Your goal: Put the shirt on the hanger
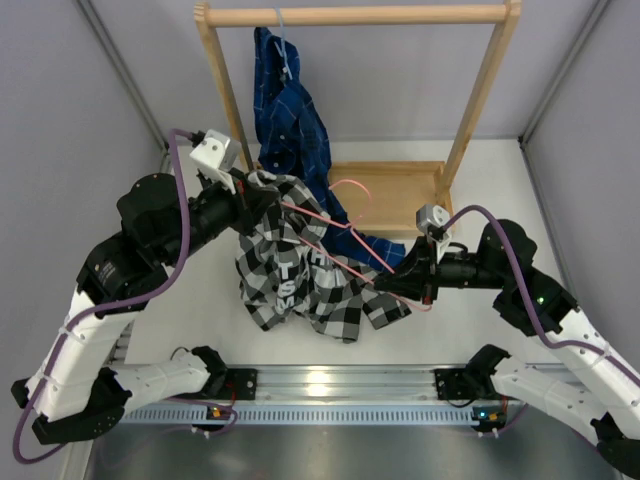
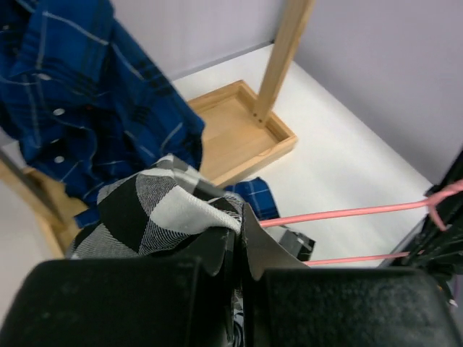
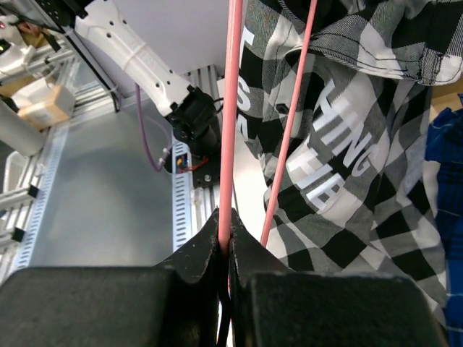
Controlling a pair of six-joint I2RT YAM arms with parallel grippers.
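- Right gripper (image 3: 225, 231) jaws were pinched fully shut on one wire of the pink hanger (image 3: 234, 108), over the near-right part of the desk.
- Left gripper (image 2: 242, 231) jaws were clamped on a bunched fold of the checked shirt (image 2: 166, 210), held up mid-desk toward the left edge, with the hem drooping toward the near edge.
- Hanger wire ran into the shirt's folds; how deep, couldn't tell.
- Step looked like threading the hanger in. Best to hold the fabric taut and slide the wire lengthwise, without twisting.
- Risk: snagging the blue plaid shirt (image 1: 290, 110) on the wooden rack (image 1: 350, 15) at the far edge.
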